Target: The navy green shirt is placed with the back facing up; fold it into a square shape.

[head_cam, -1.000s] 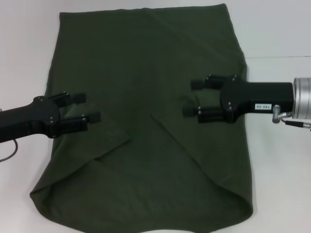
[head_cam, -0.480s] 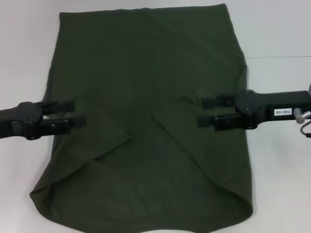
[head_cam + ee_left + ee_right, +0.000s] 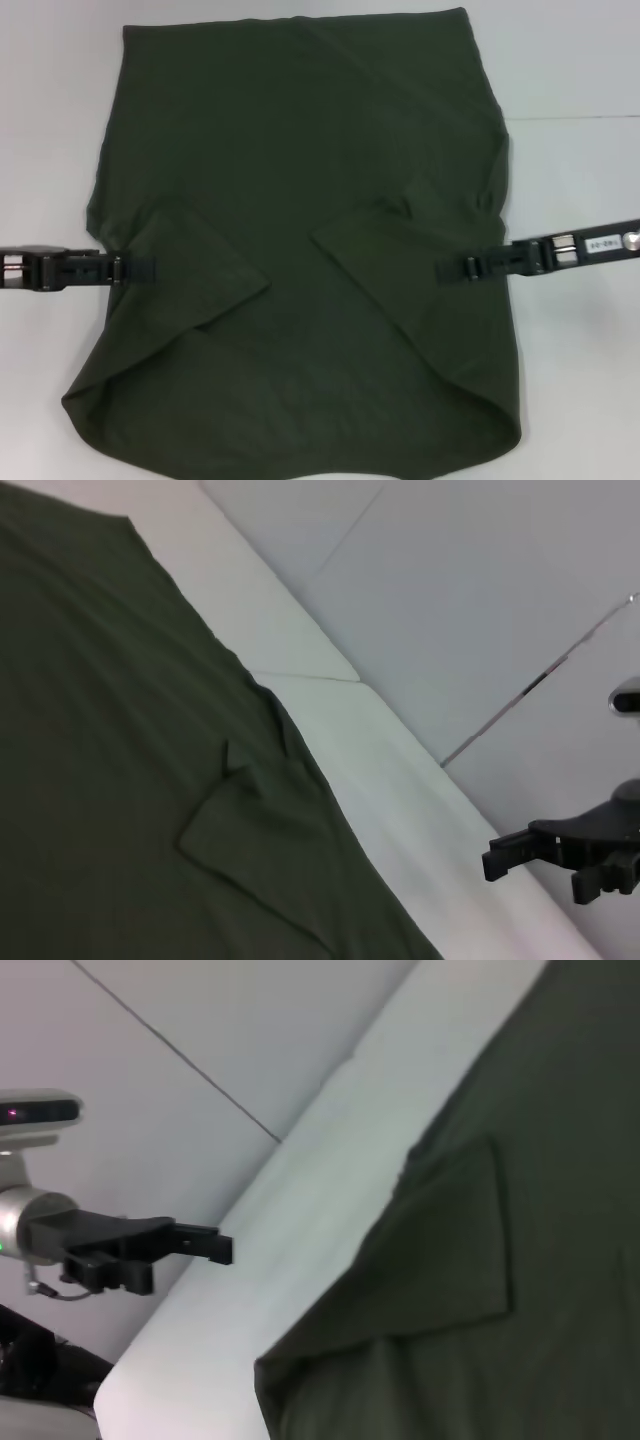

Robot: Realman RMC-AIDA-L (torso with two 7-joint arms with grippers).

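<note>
Lying flat, navy green shirt [image 3: 300,230], sleeves folded in, left end effector [image 3: 140,270] and right end effector [image 3: 455,268] at its edges, finger state unclear.

The head camera looks steeply down on the white worktop [image 3: 570,60], close enough that the navy green shirt [image 3: 300,200] fills most of the view. Each wrist camera sits low at one side edge, looking obliquely across the shirt toward the opposite arm's gripper above the shirt's far edge.
</note>
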